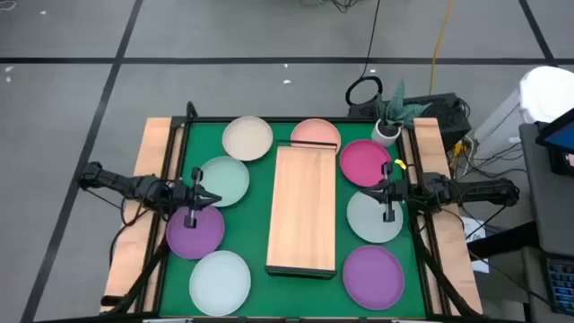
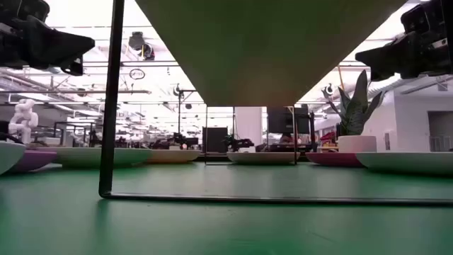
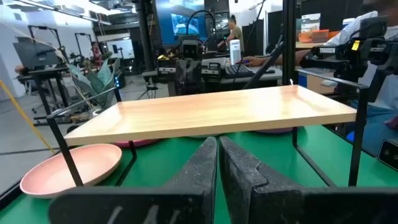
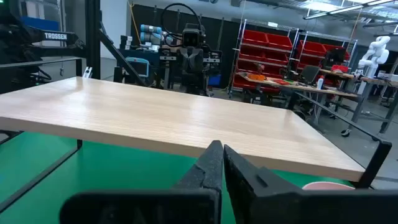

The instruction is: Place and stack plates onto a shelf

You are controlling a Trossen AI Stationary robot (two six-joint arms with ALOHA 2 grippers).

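Shelf [image 1: 303,208] bare; closed tools [image 1: 199,190] [image 1: 383,190] flank long edges.

The shelf [image 1: 304,208] stands mid-desk [image 1: 263,285], nothing on it, with plates [image 1: 221,280] on the desk: four to its left, three to its right, one behind its far end. Left gripper [image 1: 192,197] hovers left of the shelf, right gripper [image 1: 387,191] right of it.

Grey floor [image 1: 224,36] crossed by dark lines lay beyond the green table [image 1: 260,224]; a potted plant [image 1: 393,115] stood at the table's far right corner; red shelving [image 4: 292,59] lined the room behind; ceiling lights [image 2: 85,49] were lit.
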